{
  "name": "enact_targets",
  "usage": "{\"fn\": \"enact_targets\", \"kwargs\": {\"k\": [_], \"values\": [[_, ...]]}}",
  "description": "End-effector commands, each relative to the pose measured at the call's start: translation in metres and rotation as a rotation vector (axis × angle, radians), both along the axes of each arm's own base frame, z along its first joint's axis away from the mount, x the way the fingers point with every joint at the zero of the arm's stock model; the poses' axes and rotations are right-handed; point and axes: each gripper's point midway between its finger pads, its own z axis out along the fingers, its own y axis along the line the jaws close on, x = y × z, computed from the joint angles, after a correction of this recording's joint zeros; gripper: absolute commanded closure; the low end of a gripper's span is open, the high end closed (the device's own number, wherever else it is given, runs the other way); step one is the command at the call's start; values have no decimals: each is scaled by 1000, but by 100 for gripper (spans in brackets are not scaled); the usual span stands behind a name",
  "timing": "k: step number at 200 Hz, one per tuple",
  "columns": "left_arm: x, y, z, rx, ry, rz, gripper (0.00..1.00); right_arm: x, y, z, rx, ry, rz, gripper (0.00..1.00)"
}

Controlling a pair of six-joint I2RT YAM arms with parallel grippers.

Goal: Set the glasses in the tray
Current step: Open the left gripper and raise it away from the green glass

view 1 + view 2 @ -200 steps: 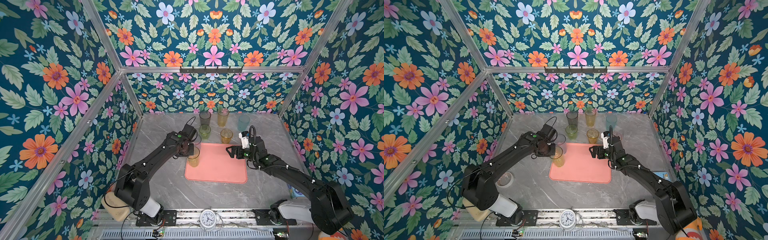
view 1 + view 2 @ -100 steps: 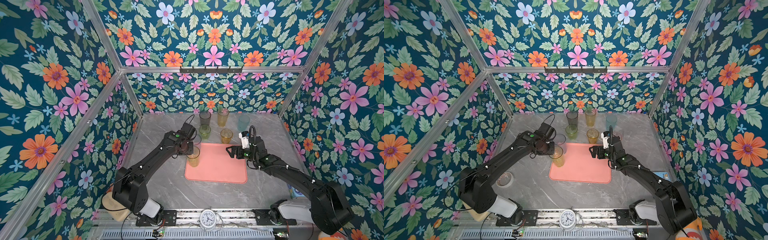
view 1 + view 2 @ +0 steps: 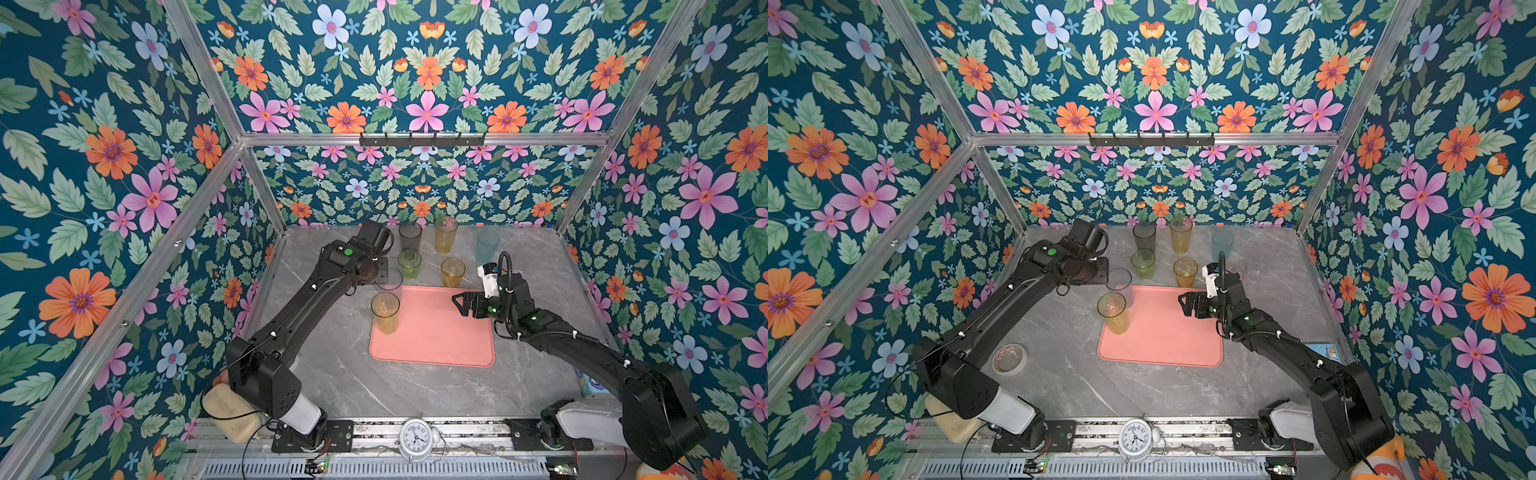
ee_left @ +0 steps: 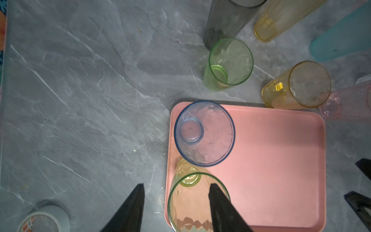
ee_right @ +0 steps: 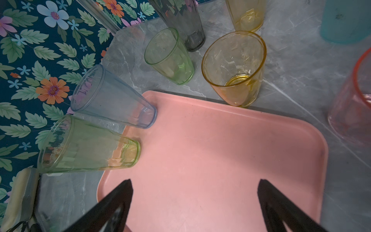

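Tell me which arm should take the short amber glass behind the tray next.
Right. The right gripper, open and empty, hovers over the tray near the short amber glass; the left gripper is clear of a tall green glass's rim.

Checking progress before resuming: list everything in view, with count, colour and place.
tray: 1, salmon pink, mid-table
glasses on tray: 2, tall green glass, pale blue glass, left side
glasses behind tray: 5, grey glass, short green glass, tall amber glass, short amber glass, teal glass
pink glass: 1, off tray's far right corner
tape roll: 1, white, table left
clock: 1, white, front rail
block: 1, beige, by left arm's base
left gripper: open, above tall green glass
right gripper: open, above tray
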Motion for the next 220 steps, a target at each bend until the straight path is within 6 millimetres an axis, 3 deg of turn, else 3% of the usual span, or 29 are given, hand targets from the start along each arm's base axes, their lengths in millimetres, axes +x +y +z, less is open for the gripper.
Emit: {"fn": "enact_targets", "kwargs": {"k": [1,55,123,220], "values": [[13,0,11,30,-38,-19,43,0,2,4,13,-16,4,2],[68,-11,25,-42,-122,-11,44,0,1,7,22,-24,3,2],[131,-3,26,-154,-234,10,43,0,0,4,21,-24,-2,2],[189,-28,-5,-220,-281,-22,42,-1,-1,6,18,-27,-9,2]]}}
